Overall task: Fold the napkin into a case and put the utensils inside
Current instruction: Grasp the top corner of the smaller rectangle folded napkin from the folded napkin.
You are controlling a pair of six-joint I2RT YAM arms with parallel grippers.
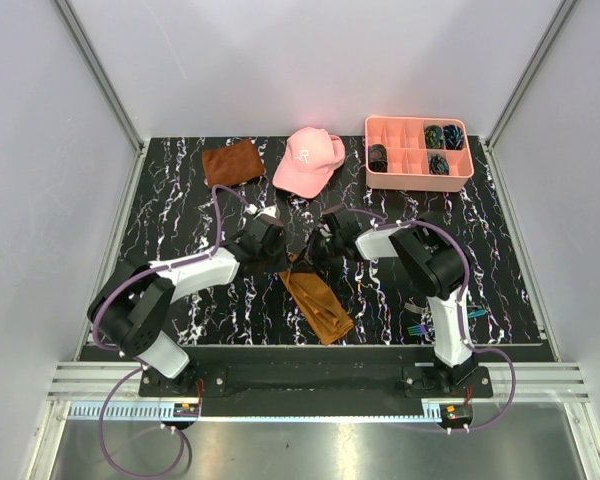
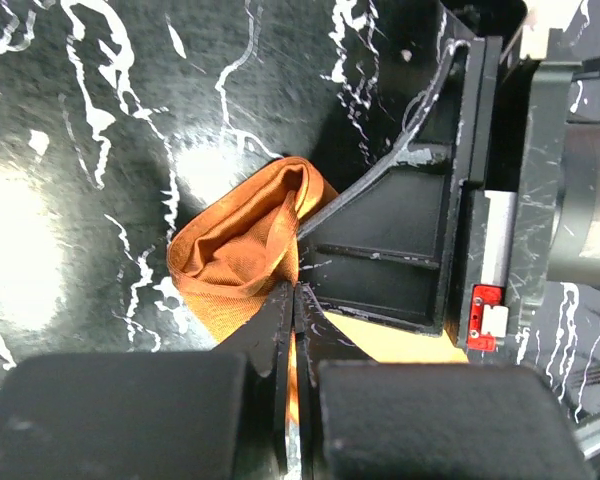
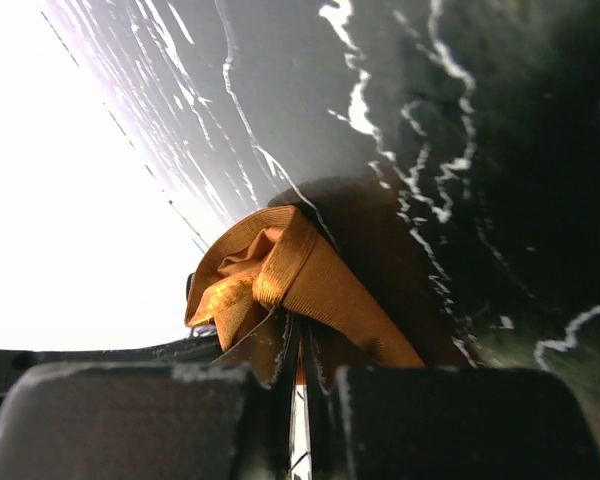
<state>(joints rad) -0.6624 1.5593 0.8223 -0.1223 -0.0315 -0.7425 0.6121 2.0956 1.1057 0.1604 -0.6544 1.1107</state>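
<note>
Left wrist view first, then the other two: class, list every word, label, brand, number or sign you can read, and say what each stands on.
"DAMIAO", sideways and partly clipped by the picture's edge: on the black motor housing of the opposite arm.
White mark on the pink cap: too small to read.
The red-and-white tag beside that housing: no legible text.
The napkin: plain, no writing.

Top: evenly lit, sharp | Left wrist: you see glare patches on the table (image 2: 20,240) | Right wrist: left half blown out white
</note>
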